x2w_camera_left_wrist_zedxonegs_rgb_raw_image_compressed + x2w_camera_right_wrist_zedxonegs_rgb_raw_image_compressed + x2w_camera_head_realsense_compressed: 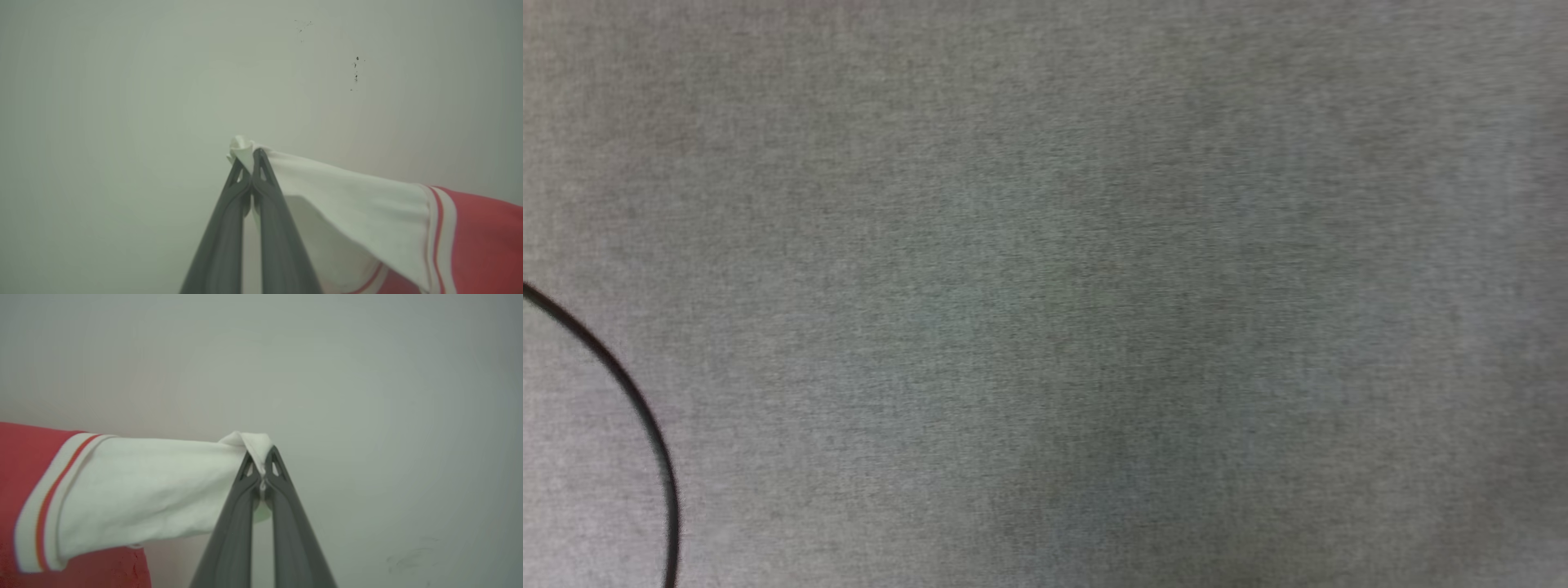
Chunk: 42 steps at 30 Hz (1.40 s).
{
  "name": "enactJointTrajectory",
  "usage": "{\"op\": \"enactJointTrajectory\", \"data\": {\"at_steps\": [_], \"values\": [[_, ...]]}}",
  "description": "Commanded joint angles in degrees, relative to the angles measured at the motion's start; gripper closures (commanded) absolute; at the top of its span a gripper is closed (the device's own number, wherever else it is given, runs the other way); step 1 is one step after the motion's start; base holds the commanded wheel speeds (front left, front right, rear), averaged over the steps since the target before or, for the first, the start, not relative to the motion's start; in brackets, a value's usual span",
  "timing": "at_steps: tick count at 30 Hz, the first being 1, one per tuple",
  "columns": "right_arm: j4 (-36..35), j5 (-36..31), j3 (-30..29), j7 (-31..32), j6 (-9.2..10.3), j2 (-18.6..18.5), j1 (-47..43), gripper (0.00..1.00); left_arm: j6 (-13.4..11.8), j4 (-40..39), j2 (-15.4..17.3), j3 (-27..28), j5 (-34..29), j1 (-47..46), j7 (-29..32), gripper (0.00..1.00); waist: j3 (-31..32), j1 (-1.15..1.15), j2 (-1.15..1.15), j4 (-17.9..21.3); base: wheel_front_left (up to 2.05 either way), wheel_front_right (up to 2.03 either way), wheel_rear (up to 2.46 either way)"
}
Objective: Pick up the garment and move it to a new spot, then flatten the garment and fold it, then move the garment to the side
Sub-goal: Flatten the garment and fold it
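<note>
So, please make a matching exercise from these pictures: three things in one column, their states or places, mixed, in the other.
Things: 1 left gripper; 2 right gripper; 3 dark line.
States: A curves over the grey surface, head view's lower left; B shut on a white sleeve of the garment, running to its view's left; C shut on a white sleeve running to its view's right.
Pairs: 1-C; 2-B; 3-A.

Left wrist view: the garment (pixel 367 204) runs off the right and bottom edges, so I can't see all of its body. Fabric pinched in the left gripper (pixel 250 158) pokes out above the fingertips (pixel 220 245). Some dark specks (pixel 356 75) on the pale surface (pixel 122 122): too small to identify.

Head view: a dark curved line (pixel 629 392), cut by left and bottom edges, blurred; cannot tell what it is.

Right wrist view: a faint smudge (pixel 408 559), unreadable.
</note>
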<state>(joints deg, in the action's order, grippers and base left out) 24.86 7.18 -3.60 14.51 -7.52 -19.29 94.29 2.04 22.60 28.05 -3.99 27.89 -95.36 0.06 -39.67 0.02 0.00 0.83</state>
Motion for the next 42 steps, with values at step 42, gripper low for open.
{"op": "enactJointTrajectory", "data": {"at_steps": [42], "values": [[-3.8,21.3,5.2,15.1,0.09,-8.3,-72.7,1.00,0.0,-11.9,5.9,-8.9,6.9,87.3,6.8,1.00,30.8,-0.02,0.00,-0.3,0.00,0.00,0.00]]}}
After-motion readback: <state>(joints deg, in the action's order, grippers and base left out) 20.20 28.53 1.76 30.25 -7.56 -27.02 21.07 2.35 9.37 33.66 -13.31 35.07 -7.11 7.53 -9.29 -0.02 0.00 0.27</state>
